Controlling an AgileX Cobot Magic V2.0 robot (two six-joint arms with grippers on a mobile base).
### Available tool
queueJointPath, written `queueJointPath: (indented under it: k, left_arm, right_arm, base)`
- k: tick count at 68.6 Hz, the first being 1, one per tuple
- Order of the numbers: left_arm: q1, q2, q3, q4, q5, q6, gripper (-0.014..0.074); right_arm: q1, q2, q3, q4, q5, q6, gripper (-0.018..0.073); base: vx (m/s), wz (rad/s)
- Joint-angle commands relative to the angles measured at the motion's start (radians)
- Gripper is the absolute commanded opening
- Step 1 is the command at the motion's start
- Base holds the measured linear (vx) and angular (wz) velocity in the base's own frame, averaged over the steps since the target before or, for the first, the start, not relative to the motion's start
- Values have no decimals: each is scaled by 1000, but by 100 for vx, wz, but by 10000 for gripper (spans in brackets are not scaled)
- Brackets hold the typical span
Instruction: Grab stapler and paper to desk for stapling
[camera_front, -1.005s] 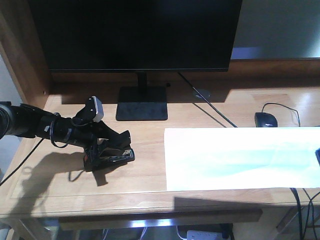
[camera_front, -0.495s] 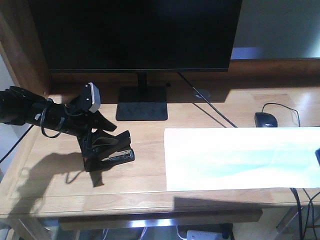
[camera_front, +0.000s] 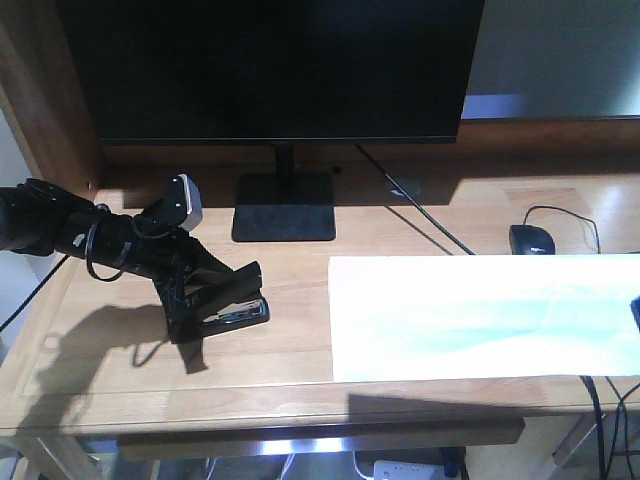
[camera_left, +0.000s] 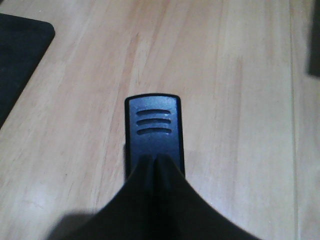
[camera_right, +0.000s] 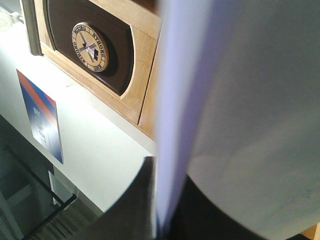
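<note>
Left tool (camera_left: 154, 162): fingers together over the rear end of the stapler (camera_left: 152, 122), whose ribbed nose points away from the wrist cam. The stapler is in the left half of the tabletop (camera_front: 290, 360), nearer the middle than the left edge and front-left of the monitor base (camera_front: 284, 205). Its base rests on the wood.

Right tool (camera_right: 161, 220): clamped on the paper (camera_front: 480, 315), with the sheet edge running straight into the fingers. The sheet lies flat across the right half, near the front edge and running off past the right edge. There's a clear gap between the stapler and the sheet's left edge.

My read is that the step in hand is getting the stapler mouth onto the sheet's left edge.
- Lift clear before traversing, then come in low and level, mouth first.
- If the grip is on the tail, the stapler will likely pivot. Move slowly and don't twist.
- The right tool should only steady the sheet. If it pulls, the paper skates.
- Stay off the mouse (camera_front: 531, 238) cable at the back right.
</note>
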Motion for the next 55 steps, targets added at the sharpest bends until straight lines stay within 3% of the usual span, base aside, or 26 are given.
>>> queueJointPath:
  k: [1, 55]
  left_arm:
    - [-3, -56, -22, -74, 24, -11, -7]
    - [-1, -56, -22, -87, 24, -11, -7]
  right_arm:
    - [-4, 4, -27, 14, -60, -13, -5]
    - [-4, 4, -27, 14, -60, -13, -5]
  base:
    - [0, 0]
    - [0, 0]
